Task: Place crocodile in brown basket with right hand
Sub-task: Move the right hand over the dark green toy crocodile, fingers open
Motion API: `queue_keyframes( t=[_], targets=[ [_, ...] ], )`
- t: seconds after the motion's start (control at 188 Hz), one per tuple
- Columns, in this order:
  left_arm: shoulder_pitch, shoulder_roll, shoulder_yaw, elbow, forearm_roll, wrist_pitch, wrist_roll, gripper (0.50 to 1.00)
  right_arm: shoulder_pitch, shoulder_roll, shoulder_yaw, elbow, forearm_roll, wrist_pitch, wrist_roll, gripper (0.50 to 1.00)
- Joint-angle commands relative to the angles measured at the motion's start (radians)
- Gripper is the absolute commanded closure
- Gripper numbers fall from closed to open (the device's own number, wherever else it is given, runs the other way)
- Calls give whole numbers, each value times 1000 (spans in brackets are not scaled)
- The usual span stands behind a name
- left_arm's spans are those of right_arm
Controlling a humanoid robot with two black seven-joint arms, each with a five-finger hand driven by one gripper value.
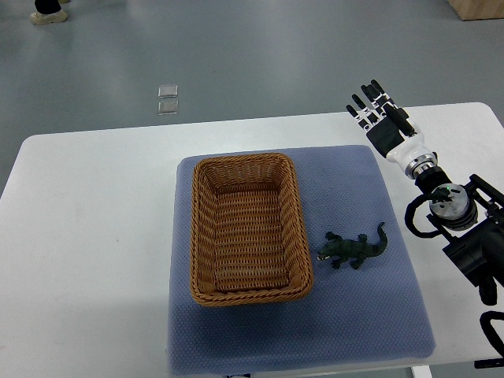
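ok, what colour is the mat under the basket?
Blue-grey mat with a fine dotted texture; basket is woven brown. Clear in the top view.

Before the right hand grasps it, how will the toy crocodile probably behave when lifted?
The crocodile looks small and thin, so probably light. Its curled tail and splayed legs suggest moulded plastic, perhaps slightly bendy. Lying flat on the blue mat, it should not roll.

Grey floor [276, 55], white table [87, 236], perhaps a shoe [47, 14]
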Motion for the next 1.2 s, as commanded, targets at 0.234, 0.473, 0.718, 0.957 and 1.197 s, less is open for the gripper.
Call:
queue_keyframes(
  t=[0.234,0.473,0.718,0.957,1.197],
  targets=[
    [2,0,0,2,0,0,-7,500,5,-6,-2,0,-10,2,0,572],
    [0,0,2,2,0,0,-7,500,18,-20,-11,6,-91,31,-11,572],
    [0,0,0,0,0,0,-7,500,83,-111,-114,54,-395,66,-58,572],
    [0,0,4,-2,0,-2,-7,500,262,-328,-423,242,-759,81,-157,572],
    [-5,0,4,-9,0,-2,-7,500,580,-520,-785,439,-907,237,-282,572]
  ],
)
